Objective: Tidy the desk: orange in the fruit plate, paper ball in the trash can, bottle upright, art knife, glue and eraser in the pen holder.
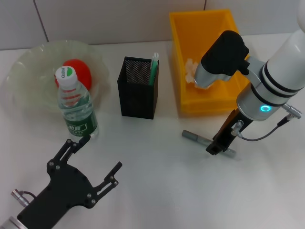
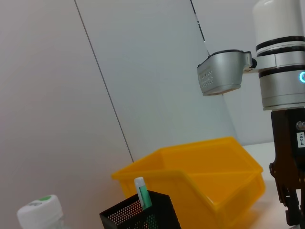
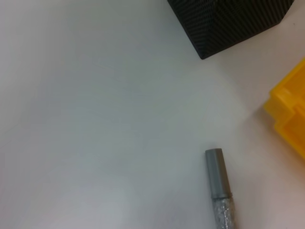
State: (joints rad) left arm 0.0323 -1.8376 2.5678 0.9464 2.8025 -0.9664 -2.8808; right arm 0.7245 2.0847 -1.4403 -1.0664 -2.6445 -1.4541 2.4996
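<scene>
The orange (image 1: 78,71) lies in the pale-green fruit plate (image 1: 28,62). The bottle (image 1: 76,107) stands upright in front of the plate. My left gripper (image 1: 100,152) is open, just below the bottle and holding nothing. A green-and-white stick (image 1: 154,69), perhaps the glue, stands in the black mesh pen holder (image 1: 138,95). The paper ball (image 1: 191,69) sits inside the yellow trash can (image 1: 190,105). The grey art knife (image 1: 194,137) lies flat on the table, and my right gripper (image 1: 217,147) is down over its right half. The eraser is out of view.
The pen holder (image 3: 228,24) and the trash can's corner (image 3: 288,114) stand a short way from the knife (image 3: 218,179). A white tiled wall runs behind the desk. Bare white tabletop lies between the two grippers.
</scene>
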